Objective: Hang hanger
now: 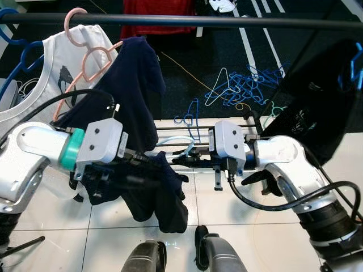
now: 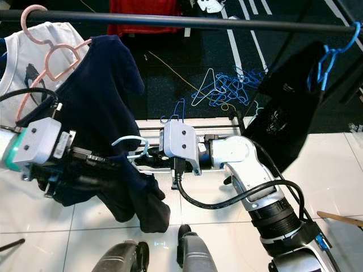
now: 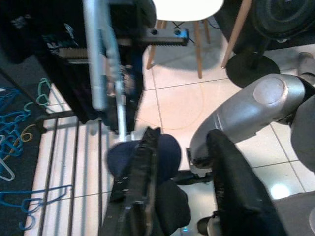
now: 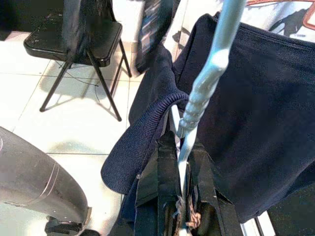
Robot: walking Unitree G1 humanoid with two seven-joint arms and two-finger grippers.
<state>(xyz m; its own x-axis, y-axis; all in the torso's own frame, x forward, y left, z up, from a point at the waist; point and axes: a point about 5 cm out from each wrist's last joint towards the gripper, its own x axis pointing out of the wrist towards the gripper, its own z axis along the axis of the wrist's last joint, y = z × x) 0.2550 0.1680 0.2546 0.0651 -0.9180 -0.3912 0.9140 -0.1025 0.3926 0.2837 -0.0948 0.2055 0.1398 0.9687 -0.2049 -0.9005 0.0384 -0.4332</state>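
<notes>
one pale-blue wire hanger [image 2: 131,144], navy knit [image 2: 102,102]

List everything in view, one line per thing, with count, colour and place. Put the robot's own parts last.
rail: one, black, across the top.
white top: one, on a blue hanger at the rail's left end.
navy garment: one, dark blue, draped from beside the white top down between the arms.
light blue hanger: one, its hook at the navy garment's collar.
black garment: one, on a blue hanger at the rail's right end.
loose hangers: a heap, mostly blue, on the dark floor behind.
left gripper: fingers apart, by the navy garment.
right gripper: shut on the light blue hanger.
</notes>
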